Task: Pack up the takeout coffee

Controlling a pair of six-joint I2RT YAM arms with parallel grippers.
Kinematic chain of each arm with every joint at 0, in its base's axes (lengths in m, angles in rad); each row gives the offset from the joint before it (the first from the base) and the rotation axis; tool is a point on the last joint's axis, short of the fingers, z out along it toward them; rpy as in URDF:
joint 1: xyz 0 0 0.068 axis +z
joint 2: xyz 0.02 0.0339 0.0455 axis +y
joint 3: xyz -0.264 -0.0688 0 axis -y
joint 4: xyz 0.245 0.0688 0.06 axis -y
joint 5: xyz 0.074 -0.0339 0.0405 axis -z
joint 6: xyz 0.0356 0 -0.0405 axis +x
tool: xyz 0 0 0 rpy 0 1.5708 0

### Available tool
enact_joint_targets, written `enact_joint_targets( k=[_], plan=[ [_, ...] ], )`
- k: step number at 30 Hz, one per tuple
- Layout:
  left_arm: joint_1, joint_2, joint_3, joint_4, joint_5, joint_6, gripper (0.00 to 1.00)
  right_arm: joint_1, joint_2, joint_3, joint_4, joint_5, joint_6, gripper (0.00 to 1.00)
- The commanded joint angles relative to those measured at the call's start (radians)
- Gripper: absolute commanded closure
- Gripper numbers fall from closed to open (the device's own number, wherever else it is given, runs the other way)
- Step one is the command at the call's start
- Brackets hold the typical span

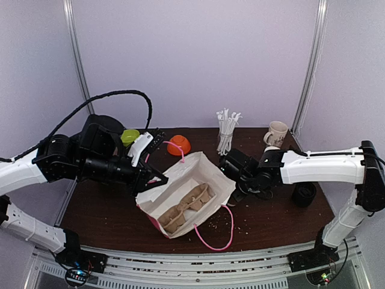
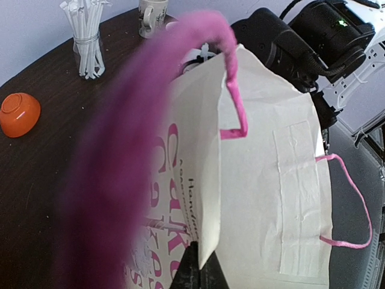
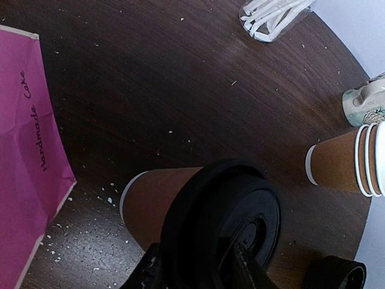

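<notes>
2 right fingers [image 3: 151,274] clamp the rim of the black plastic lid [image 3: 231,220] on the takeout coffee [image 3: 153,205], a brown kraft-paper cup with a white band at its far end. The cup shows against the dark, crumb-flecked bench [image 3: 180,90], just right of the paper bag [image 1: 186,171]. Whether its base touches the wood I cannot tell. The left fingers [image 2: 194,274] are pinched shut on the bag's white edge, and the bag's mouth stands open. 1 cardboard cup carrier [image 1: 189,208] lies inside.
</notes>
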Motion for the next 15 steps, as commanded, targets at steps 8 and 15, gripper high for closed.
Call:
enact_joint_targets(
  k=[8,15],
  plan=[
    [0.007,-0.043,-0.051,0.025,0.006,0.058,1.00,-0.003,0.027,0.062,-0.049,-0.092,0.036,0.52],
    [0.008,-0.042,-0.056,0.017,0.005,0.070,1.00,-0.002,-0.047,0.110,-0.045,-0.217,0.049,0.31]
  ],
)
